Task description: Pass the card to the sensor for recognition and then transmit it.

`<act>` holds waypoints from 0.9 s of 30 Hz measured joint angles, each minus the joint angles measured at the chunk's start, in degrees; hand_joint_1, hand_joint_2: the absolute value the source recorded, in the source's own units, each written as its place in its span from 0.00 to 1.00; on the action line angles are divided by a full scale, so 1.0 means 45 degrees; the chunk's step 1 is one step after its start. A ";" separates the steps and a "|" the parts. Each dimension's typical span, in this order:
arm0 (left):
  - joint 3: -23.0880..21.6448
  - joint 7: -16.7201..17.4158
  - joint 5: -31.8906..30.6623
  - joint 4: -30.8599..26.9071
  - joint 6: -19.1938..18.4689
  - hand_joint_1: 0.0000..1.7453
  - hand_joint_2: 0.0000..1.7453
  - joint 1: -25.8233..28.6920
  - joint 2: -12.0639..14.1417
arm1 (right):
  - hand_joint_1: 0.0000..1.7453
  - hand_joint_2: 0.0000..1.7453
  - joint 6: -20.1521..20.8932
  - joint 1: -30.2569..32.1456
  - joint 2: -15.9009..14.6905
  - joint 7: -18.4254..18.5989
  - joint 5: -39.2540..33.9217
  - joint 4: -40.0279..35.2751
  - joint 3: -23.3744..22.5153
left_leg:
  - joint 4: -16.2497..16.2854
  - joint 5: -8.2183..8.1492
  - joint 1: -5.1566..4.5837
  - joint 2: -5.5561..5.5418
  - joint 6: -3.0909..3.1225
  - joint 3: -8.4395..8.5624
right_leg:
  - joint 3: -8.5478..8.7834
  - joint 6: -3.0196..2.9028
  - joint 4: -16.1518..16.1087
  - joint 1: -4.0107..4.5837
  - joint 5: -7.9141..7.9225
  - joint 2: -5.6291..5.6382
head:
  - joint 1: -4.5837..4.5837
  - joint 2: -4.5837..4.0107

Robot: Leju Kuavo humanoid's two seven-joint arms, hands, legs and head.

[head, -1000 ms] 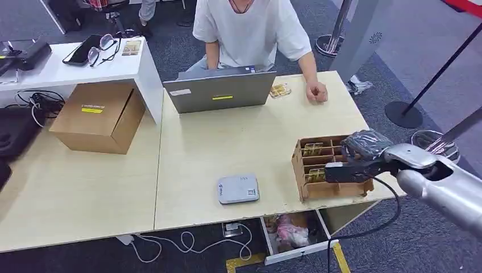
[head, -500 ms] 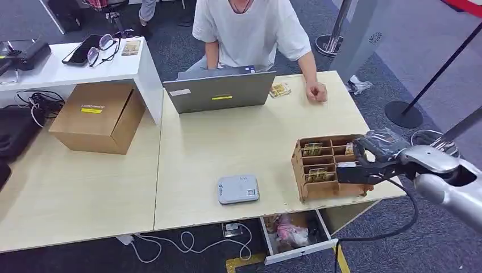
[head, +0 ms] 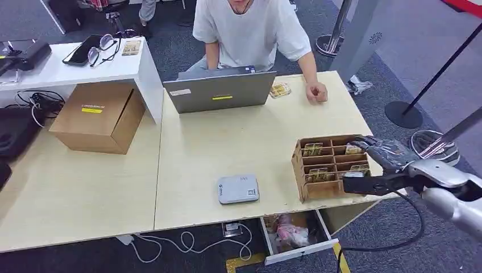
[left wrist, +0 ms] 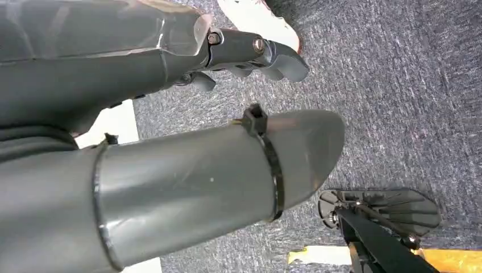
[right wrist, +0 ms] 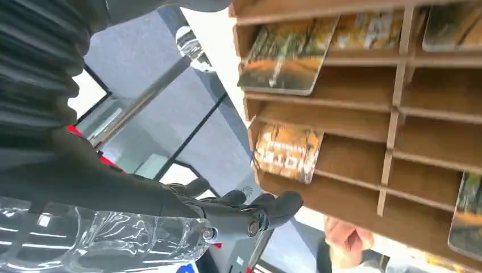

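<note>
1. We take the wooden card rack (head: 324,168) as our landmark; it stands near the front right edge of the pale surface (head: 227,148), its open compartments tilted up towards us.
2. Our right hand (head: 369,182) sits just beside the rack's right end, at the surface's edge, with dark fingers (head: 355,185) reaching towards the upper right compartments. In the head view we cannot tell whether they touch a card or the wood.
3. In the right wrist view the right hand's fingers are nearly wide open just outside the rack's outer wall, with nothing visibly between them; they look empty, and apart from the cards.
4. The cards (head: 314,149) are in the rack: one in the upper left compartment, one lower on the left, others in the right-hand compartments. The right wrist view shows a landscape-printed card (right wrist: 287,54) leaning in one slot and another orange one (right wrist: 287,151) in the slot beside it.
5. The grey sensor box (head: 237,189) lies flat on the surface, well apart from the rack, to its left.
6. Behind the rack, across the surface, a person in a white shirt (head: 250,28) sits at a grey laptop (head: 220,91), one fist resting on the surface.
7. Our left hand (left wrist: 250,54) hangs over grey carpet, well apart from the rack, fingers stretched out and holding nothing.
8. A cardboard box (head: 99,116) sits far to the rack's left.
</note>
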 joint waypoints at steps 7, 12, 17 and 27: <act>0.0005 -0.0005 -0.0141 0.0000 0.0053 0.00 0.00 -0.0003 -0.0015 | 0.27 1.00 -0.0014 0.1133 -0.0097 0.0311 0.0107 -0.0384 -0.0871 | -0.0001 0.0000 0.0001 0.0000 0.0000 0.0001 | 0.0000 0.0000 0.0000 0.0001 0.0000 0.0000 | 0.0000 0.0000; 0.0010 0.0000 -0.0292 0.0000 0.0053 0.00 0.00 -0.0019 -0.0044 | 0.31 1.00 -0.0073 0.2153 -0.0131 0.0578 0.0345 -0.0729 -0.1653 | -0.0001 0.0000 0.0004 -0.0009 0.0000 0.0003 | 0.0007 -0.0001 0.0000 0.0004 -0.0007 -0.0009 | 0.0015 0.0000; 0.0010 0.0000 -0.0486 0.0000 0.0049 0.00 0.00 -0.0025 -0.0068 | 0.33 1.00 -0.0087 0.3491 -0.0165 0.0850 0.0612 -0.1225 -0.2799 | -0.0002 -0.0002 -0.0001 -0.0010 0.0000 0.0001 | 0.0005 -0.0001 -0.0001 0.0000 -0.0008 -0.0012 | 0.0005 0.0000; 0.0005 0.0015 -0.0573 0.0000 0.0019 0.00 0.00 -0.0023 -0.0073 | 0.25 1.00 -0.0068 0.4721 -0.0165 0.0947 0.0889 -0.1807 -0.4154 | -0.0002 -0.0014 -0.0004 -0.0006 0.0017 0.0007 | 0.0005 0.0001 -0.0001 -0.0001 -0.0009 -0.0003 | -0.0005 0.0000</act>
